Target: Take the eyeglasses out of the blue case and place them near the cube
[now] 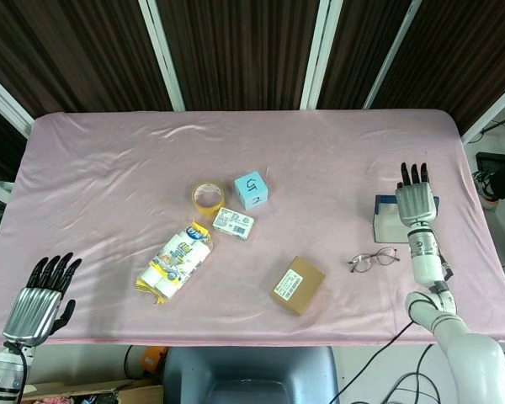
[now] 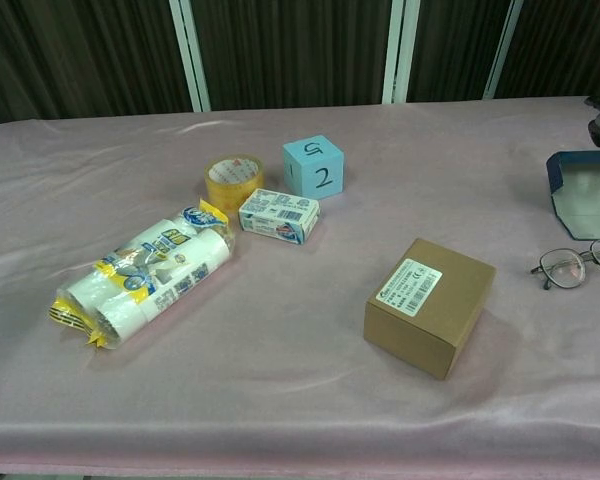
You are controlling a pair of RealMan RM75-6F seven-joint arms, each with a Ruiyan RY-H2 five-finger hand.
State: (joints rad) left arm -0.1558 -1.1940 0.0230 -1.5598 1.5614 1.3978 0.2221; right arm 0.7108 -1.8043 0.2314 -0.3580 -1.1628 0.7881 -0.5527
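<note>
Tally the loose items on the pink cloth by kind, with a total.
Boxes: 2, brown box, small white box
Cube: 1
Tape roll: 1
Wrapped rolls pack: 1
Eyeglasses: 1
Blue case: 1
Total: 7

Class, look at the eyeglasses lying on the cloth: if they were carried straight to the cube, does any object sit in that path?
Nothing visible blocks it. From the eyeglasses to the cube, the straight line crosses bare pink cloth. The brown box sits nearer the robot, below that line, and the small carton lies beside the cube, just off it.
</note>
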